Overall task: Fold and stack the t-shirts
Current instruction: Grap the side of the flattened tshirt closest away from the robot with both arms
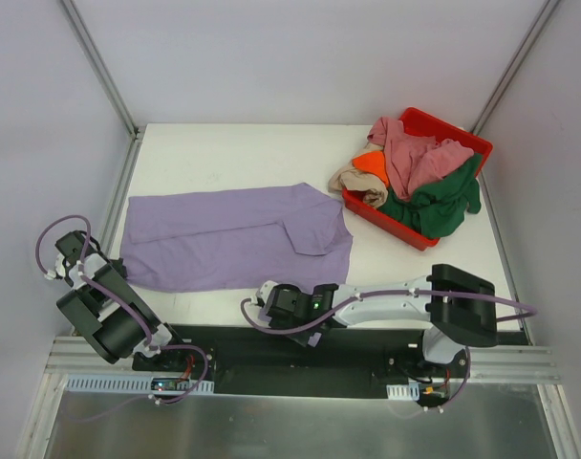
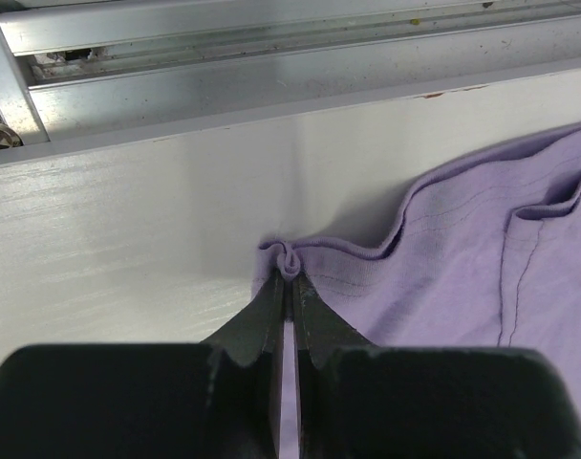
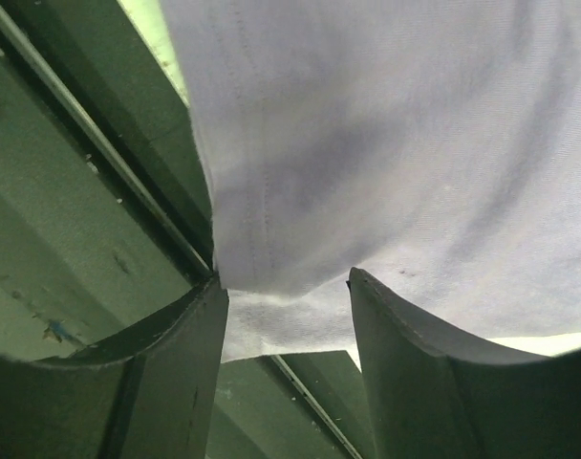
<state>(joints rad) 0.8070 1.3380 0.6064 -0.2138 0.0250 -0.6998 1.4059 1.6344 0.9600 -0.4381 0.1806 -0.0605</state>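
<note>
The lavender t-shirt [image 1: 233, 234] lies across the white table, its far side folded in lengthwise, sleeve included. My left gripper [image 1: 115, 272] is shut on the shirt's near-left hem corner; in the left wrist view the fingertips [image 2: 290, 279] pinch a small fold of purple cloth [image 2: 462, 258]. My right gripper [image 1: 268, 295] is open at the shirt's near edge; in the right wrist view [image 3: 286, 287] the hem [image 3: 386, 143] lies between the spread fingers. The pink [image 1: 415, 158], orange [image 1: 372, 163], beige [image 1: 357, 182] and dark green [image 1: 439, 206] t-shirts lie crumpled in the bin.
The red plastic bin [image 1: 434, 120] stands at the table's back right, with shirts spilling over its rim. The table [image 1: 224, 153] is bordered by grey walls and metal rails; a black strip runs along its near edge.
</note>
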